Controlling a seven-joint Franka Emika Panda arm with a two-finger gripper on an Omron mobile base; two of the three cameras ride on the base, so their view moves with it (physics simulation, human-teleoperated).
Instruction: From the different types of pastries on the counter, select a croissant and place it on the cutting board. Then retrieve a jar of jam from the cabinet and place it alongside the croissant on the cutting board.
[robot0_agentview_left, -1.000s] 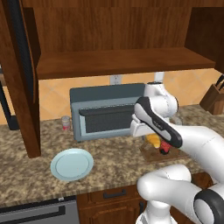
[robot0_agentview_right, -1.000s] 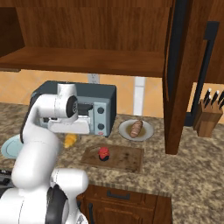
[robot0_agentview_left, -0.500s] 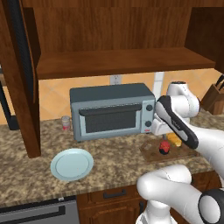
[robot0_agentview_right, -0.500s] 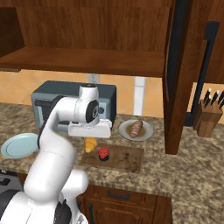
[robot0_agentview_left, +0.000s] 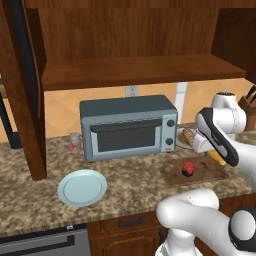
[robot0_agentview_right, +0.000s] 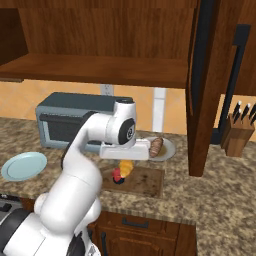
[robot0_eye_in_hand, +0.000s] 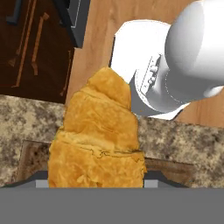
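Carrying the croissant (robot0_eye_in_hand: 98, 140) clamped in its jaws above the cutting board (robot0_agentview_right: 145, 181), just beside the jar of jam (robot0_agentview_right: 117, 176) already resting there, the gripper (robot0_agentview_right: 127, 161) next needs lowering and releasing.

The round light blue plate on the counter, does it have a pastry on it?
No, in the left base view the round light blue plate lies bare on the speckled granite counter.
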